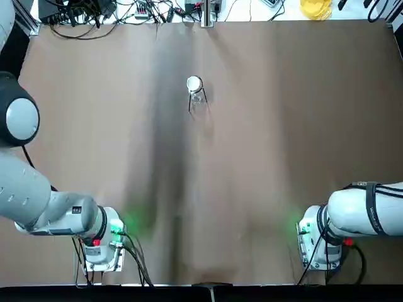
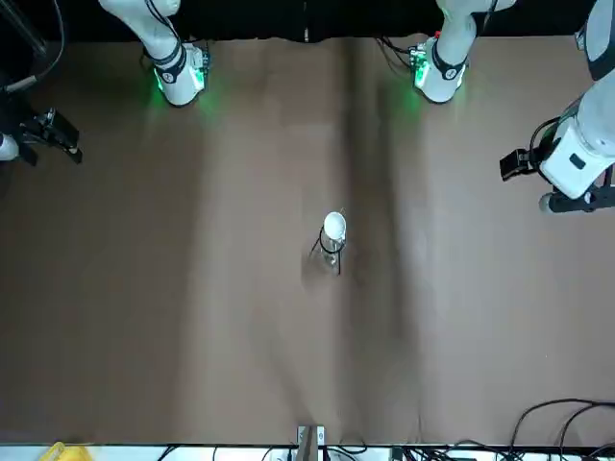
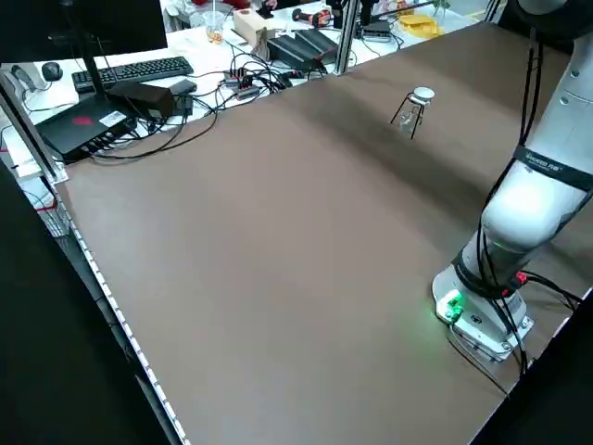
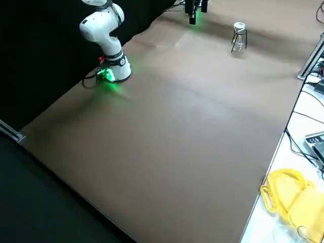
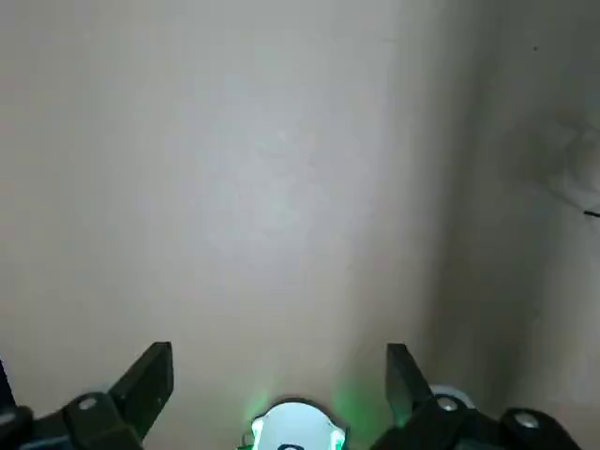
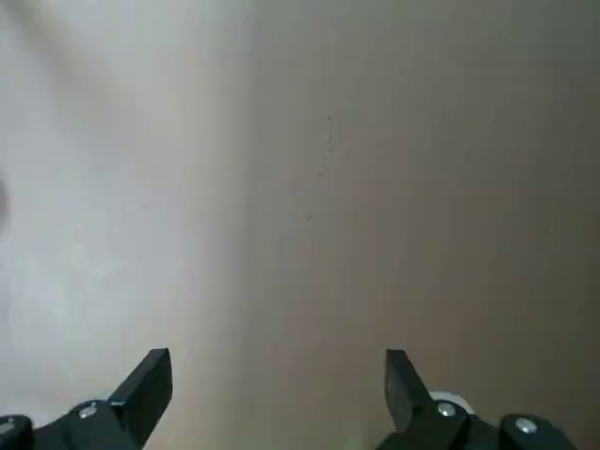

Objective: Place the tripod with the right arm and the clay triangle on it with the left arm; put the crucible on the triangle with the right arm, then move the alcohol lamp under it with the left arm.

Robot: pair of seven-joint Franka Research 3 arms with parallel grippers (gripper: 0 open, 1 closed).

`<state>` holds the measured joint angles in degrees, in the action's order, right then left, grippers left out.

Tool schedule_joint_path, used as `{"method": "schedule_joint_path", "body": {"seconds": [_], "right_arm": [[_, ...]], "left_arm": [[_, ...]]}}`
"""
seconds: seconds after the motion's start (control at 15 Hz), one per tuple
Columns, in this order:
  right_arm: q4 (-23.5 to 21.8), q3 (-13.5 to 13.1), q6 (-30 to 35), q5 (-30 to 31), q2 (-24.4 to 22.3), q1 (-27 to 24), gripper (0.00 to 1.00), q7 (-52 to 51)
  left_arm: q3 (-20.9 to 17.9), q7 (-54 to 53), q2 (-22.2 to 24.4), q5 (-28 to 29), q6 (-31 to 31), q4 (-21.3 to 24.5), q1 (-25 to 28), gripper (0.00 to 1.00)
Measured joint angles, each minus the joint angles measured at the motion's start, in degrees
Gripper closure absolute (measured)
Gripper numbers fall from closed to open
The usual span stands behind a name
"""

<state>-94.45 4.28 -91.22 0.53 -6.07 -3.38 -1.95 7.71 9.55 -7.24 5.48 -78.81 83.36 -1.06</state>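
Only side/front views show lamp (image 4: 240,44) under crucible (image 4: 239,26) clearly.

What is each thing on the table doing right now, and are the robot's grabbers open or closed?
Tripod: standing upright on the table
Crucible: on top of the tripod
Alcohol lamp: underneath, between the tripod's legs
Clay triangle: can't be made out
Left gripper: open, holding nothing
Right gripper: open, holding nothing
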Motion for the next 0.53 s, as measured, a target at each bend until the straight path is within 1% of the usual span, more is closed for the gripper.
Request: {"method": "schedule_joint_path", "body": {"seconds": [0.2, 0.4, 0.53], "right_arm": [[0.0, 0.0, 0.03, 0.0, 0.0, 0.0, 0.0, 0.0], [-0.01, 0.0, 0.14, 0.0, 0.0, 0.0, 0.0, 0.0], [-0.02, 0.0, 0.19, 0.0, 0.0, 0.0, 0.0, 0.0]], "left_arm": [[-0.71, -0.1, 0.53, -1.27, -1.01, 0.42, -0.83, 0.0], [-1.08, -0.31, 2.75, -2.45, -3.02, 2.58, 0.52, 0.0], [-1.12, -0.56, 3.5, -2.54, -3.23, 3.13, 1.08, 0.0]]}}
